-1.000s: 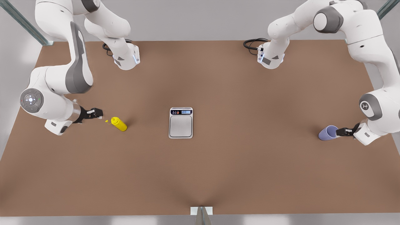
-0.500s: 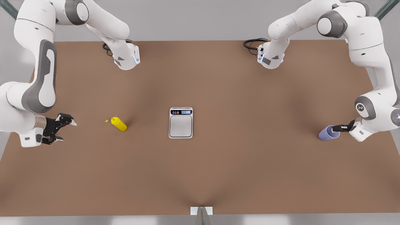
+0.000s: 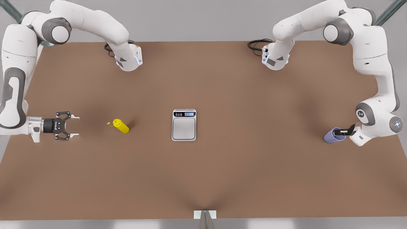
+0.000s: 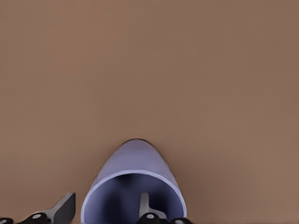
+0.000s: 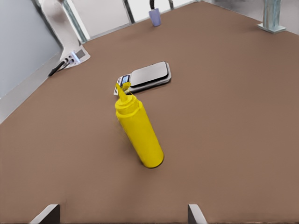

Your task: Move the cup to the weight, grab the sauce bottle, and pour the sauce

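With the cup (image 4: 133, 179) rim straddled by the left gripper (image 4: 107, 212), not clamped, tipping is risked; the sauce bottle (image 5: 138, 131) is faced by the spread right gripper (image 3: 72, 126)

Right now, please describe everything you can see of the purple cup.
The cup is a small, plain, pale purple tumbler with no handle, tapering to a narrower base; it looks like smooth matte plastic and seems empty inside. It stands on the brown table at the front view's right, far from the scale. The left claw is at its rim: one finger is inside the mouth and the other finger is outside the wall, not yet closed on it.
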Robot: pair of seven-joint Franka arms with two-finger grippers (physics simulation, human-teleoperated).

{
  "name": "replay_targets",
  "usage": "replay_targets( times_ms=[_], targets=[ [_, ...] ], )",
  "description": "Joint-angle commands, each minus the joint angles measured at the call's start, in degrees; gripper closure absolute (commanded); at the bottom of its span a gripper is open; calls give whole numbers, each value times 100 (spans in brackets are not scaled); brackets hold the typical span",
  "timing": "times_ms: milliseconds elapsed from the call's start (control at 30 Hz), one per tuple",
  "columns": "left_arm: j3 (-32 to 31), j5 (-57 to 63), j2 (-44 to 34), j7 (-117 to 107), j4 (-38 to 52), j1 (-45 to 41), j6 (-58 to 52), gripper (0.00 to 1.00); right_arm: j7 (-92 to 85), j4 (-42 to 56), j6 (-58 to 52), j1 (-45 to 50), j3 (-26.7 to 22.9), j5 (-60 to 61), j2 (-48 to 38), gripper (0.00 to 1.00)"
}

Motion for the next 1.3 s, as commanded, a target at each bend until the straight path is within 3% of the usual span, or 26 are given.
replay_targets(
  times_ms=[0, 167, 300, 667, 767, 867, 1067, 1267],
  targets=[
    [0, -2, 2, 0, 0, 0, 0, 32, -196, -80, -4, -59, 4, 13, 3, 0],
    [0, -2, 19, 0, 0, 0, 0, 68, -312, -159, -13, -288, -14, 1226, 56, 0],
    [9, 7, 45, 0, 0, 0, 0, 78, -241, -230, -294, -200, -5, 1313, 450, 0],
    [0, 7, -218, -35, 18, -88, -61, 79, -2254, -300, -162, 152, -40, 2043, 1163, 0],
    [0, -11, -886, -729, 9, -834, -676, 79, -2290, -326, -92, 275, -40, 2052, 1154, 0],
    [-26, -275, -1334, -2468, 0, -2451, -1142, 79, -2289, -414, -4, 327, -40, 2052, 1128, 0],
    [-1713, -477, -1264, -6512, 9, -3287, -1195, 79, -2333, -1012, 295, 389, -40, 2052, 1031, 0],
    [-2179, -793, -887, -9720, 211, -4175, -202, 79, -2421, -1284, 558, 336, 4, 2052, 899, 0]
  ],
)
